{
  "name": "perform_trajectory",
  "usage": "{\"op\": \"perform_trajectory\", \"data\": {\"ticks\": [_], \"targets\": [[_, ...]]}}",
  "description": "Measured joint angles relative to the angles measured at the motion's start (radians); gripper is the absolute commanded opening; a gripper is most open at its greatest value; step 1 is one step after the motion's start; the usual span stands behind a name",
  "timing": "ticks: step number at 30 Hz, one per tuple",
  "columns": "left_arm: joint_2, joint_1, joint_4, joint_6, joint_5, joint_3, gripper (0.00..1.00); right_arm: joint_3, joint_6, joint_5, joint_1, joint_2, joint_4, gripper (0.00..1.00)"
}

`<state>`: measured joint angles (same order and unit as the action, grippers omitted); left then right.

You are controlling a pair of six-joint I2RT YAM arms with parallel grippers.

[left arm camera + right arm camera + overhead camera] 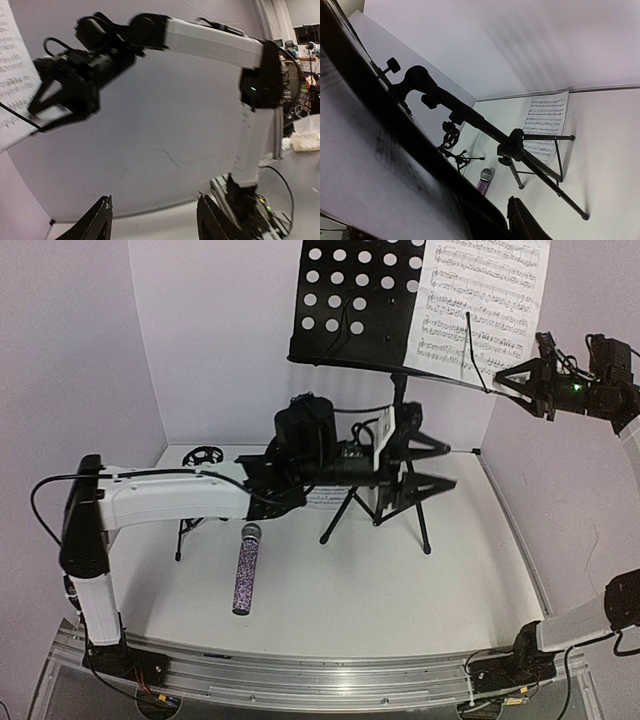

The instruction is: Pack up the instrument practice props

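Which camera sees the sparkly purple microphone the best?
The top external view: the microphone lies whole on the table, mesh head to purple body. The right wrist view catches only a small, far-off bit of it. The left wrist view misses it.

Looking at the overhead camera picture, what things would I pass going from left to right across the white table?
small black mic stand → glittery purple microphone → tall black music stand
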<state>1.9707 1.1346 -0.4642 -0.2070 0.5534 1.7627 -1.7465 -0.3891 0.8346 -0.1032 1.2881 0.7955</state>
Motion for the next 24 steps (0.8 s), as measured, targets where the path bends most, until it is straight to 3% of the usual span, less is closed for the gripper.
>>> {"op": "perform_trajectory", "data": {"ticks": [4, 8, 16, 24], "targets": [[-0.217, 0.041, 0.094, -0.081, 0.020, -0.305, 0.63, -0.015, 0.005, 0.000, 0.000, 0.002, 0.017, 0.41], [-0.338, 0.001, 0.155, -0.103, -0.027, -0.483, 0.66, -0.027, 0.015, 0.000, 0.000, 0.005, 0.029, 0.41], [-0.313, -0.248, 0.169, -0.115, -0.223, -0.619, 0.77, -0.043, 0.027, 0.000, 0.000, 0.014, 0.045, 0.40], [-0.129, -0.292, 0.159, -0.174, -0.269, -0.623, 0.77, -0.063, 0.032, -0.006, 0.000, 0.029, 0.053, 0.40]]}}
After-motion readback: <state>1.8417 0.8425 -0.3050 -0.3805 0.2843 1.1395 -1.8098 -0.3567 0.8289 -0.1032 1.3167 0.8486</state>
